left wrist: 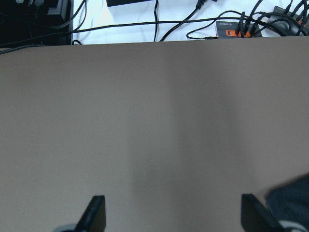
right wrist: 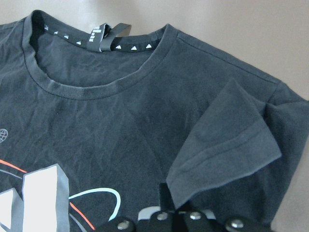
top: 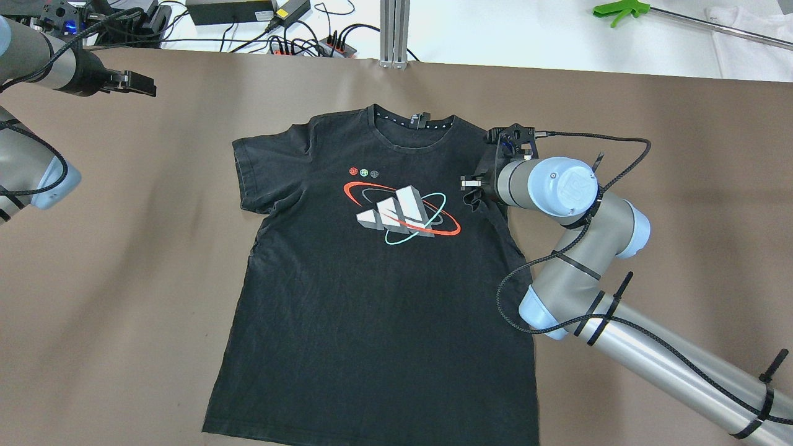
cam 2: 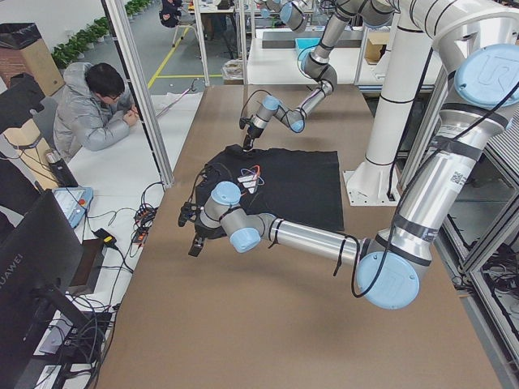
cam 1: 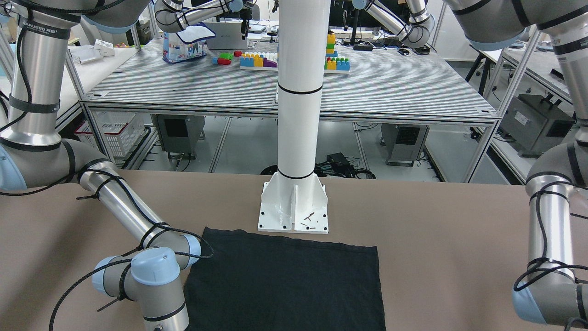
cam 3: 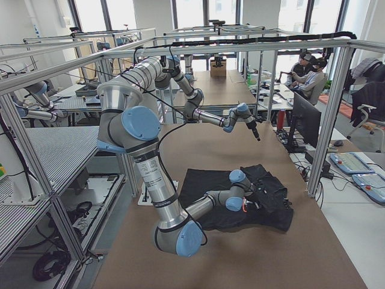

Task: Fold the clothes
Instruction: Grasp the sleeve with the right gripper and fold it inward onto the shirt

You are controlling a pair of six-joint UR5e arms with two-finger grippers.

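1. Overhead exterior view: the black T-shirt (top: 372, 310) lies flat and print up in the middle of the desk (top: 669, 142). Its collar (top: 412, 127) is on the far side from the robot and its hem on the near side.
2. The right hand (top: 471, 186) sits at the shirt's right shoulder. By my reading it is clenched on the right sleeve (right wrist: 227, 140). The wrist view shows that sleeve turned in over the chest, its hem corner running in under the hand.
3. The left hand (top: 137, 82) hovers over bare desk, well apart from the shirt. It is released, with nothing between its fingers (left wrist: 94, 215).
4. Step in hand, as judged: laying the right sleeve inward. To do it well:
   - Carry the sleeve low toward the print (top: 403, 214).
   - Set the crease along the side line.
   - Let go only once the fabric rests flat.
   - Lift straight up so nothing drags.
5. The left sleeve (top: 263, 167) lies spread out, not yet folded.
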